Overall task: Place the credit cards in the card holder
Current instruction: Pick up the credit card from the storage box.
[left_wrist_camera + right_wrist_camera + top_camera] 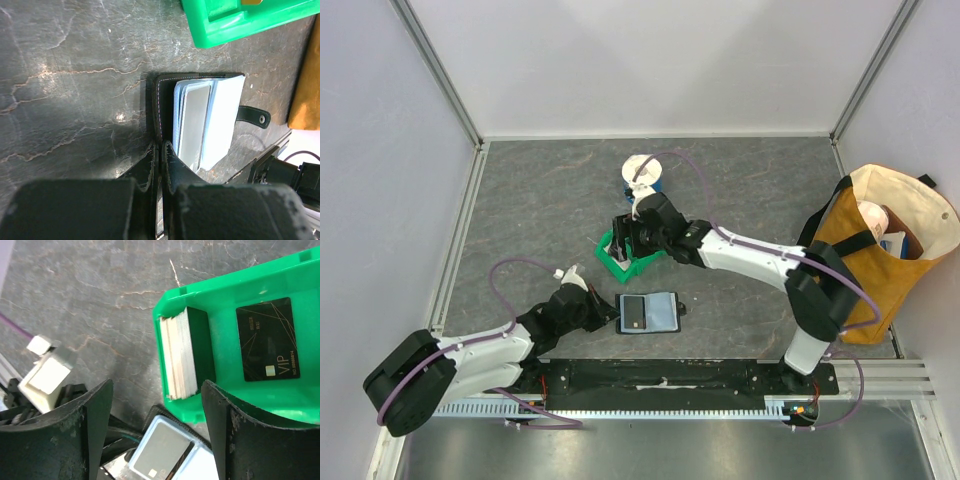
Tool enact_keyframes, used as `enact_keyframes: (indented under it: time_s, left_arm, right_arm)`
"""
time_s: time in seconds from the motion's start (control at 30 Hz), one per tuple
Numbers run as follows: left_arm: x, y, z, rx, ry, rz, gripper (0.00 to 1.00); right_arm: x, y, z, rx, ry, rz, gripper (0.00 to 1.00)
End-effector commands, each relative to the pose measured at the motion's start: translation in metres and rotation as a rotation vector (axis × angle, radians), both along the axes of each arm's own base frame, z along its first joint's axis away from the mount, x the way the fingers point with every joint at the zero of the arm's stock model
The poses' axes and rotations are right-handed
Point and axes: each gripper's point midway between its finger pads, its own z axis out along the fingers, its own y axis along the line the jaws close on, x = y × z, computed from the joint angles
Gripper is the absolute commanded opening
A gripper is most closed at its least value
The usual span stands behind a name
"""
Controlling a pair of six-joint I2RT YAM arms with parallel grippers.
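Note:
The card holder (658,312) lies open on the table, its bluish pockets up and its snap tab (255,116) to one side. A grey card (194,120) sits in a pocket; it also shows in the right wrist view (160,452). My left gripper (161,147) is shut on the edge of the holder's black cover (156,107). My right gripper (157,385) is open above the green bin (172,300). A stack of pale cards (177,357) stands on edge below it. A black card (267,342) lies flat in the bin.
The green bin (617,265) stands just beyond the holder. A blue and white cup (642,175) stands behind it. A tan tote bag (890,250) stands at the right edge. A metal rail (670,385) runs along the near edge.

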Motion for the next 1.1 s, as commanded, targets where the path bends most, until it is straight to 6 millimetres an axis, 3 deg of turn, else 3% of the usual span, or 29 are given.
enact_keyframes:
  time_s: [0.0,0.4,0.67,0.77,1.07]
  left_arm:
    - [-0.010,0.024,-0.027,0.148,0.043,0.007,0.02]
    - [-0.010,0.022,-0.029,0.153,0.053,-0.003,0.02]
    - [-0.009,0.023,-0.030,0.155,0.056,0.001,0.02]
    - [-0.010,0.023,-0.031,0.159,0.058,0.001,0.02]
    - [-0.010,0.023,-0.031,0.160,0.060,0.002,0.02]
  right_arm:
    - [0.010,0.013,-0.010,-0.032,0.017,0.111,0.79]
    - [0.036,0.029,-0.052,-0.081,0.071,0.230,0.83]
    - [0.030,0.039,-0.070,-0.081,0.134,0.300,0.84]
    - [0.029,0.039,-0.070,-0.078,0.137,0.303,0.84]
    - [0.026,0.039,-0.051,-0.032,0.138,0.322,0.71]
